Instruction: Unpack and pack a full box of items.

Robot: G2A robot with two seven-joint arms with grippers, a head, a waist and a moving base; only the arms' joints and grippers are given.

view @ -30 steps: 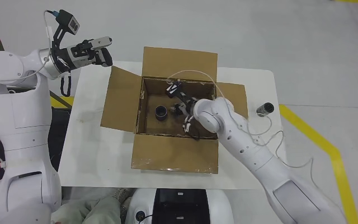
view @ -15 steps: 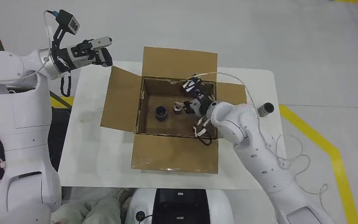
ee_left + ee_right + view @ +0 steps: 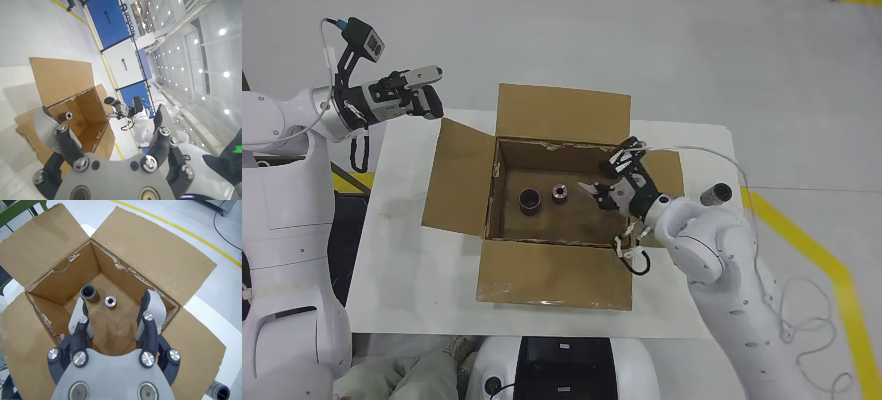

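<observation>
Box (image 3: 554, 275) — cylinder (image 3: 530, 202), bushing (image 3: 560, 192) inside

In the right wrist view a metal cylinder (image 3: 220, 391) on the table (image 3: 211, 321) is cut off by the picture's corner (only one dark-bored end and a little of its side are seen). Part of the floor of the box (image 3: 56, 262) is covered by the fingers (image 3: 77, 313) of the right gripper (image 3: 114, 298). In the left wrist view the box's inside is partly masked by a finger (image 3: 44, 123) of the left gripper (image 3: 102, 108).
</observation>
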